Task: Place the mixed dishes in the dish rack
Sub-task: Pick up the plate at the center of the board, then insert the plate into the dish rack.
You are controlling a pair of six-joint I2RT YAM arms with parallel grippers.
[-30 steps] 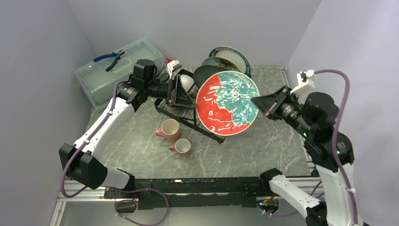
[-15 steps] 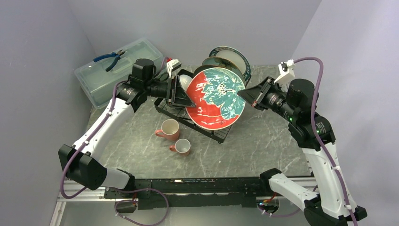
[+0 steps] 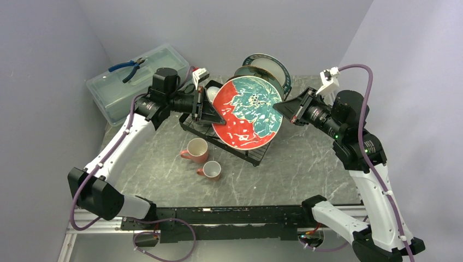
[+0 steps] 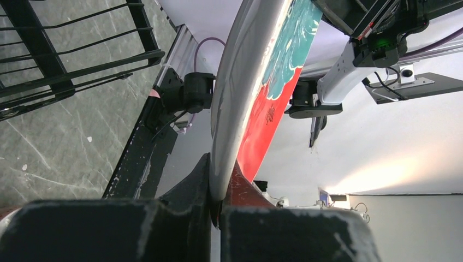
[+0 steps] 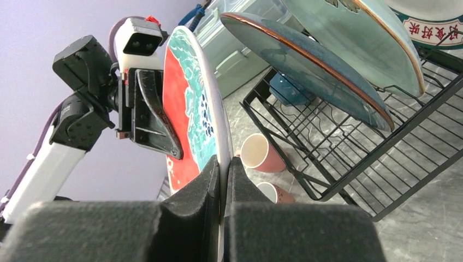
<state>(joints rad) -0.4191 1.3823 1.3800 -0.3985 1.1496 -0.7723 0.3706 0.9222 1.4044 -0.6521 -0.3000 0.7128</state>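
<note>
Hovering over the dish rack (image 3: 248, 154): red floral plate (image 3: 244, 113), left fingers (image 4: 191, 194) and right fingers (image 5: 205, 183) clamped on opposite rims. Glossy teal plate (image 5: 306, 71) leans just behind it; pink mugs (image 3: 195, 149) sit on the counter (image 3: 306, 174) before the rack.

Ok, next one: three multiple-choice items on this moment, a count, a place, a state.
1. How many pink mugs stand on the grey marbled table? A. two B. one C. four
2. Where do the blue-handled pliers lie? A. on the table B. on the translucent pale green lidded plastic box C. in a mug
3. The red and teal floral round plate is: A. flat on the table B. held by one tool only C. gripped at its rim by the left tool and the right tool
Answers: A, two stand there; B, they rest on its lid; C, each wrist view shows its tool clamped on the rim.
</note>
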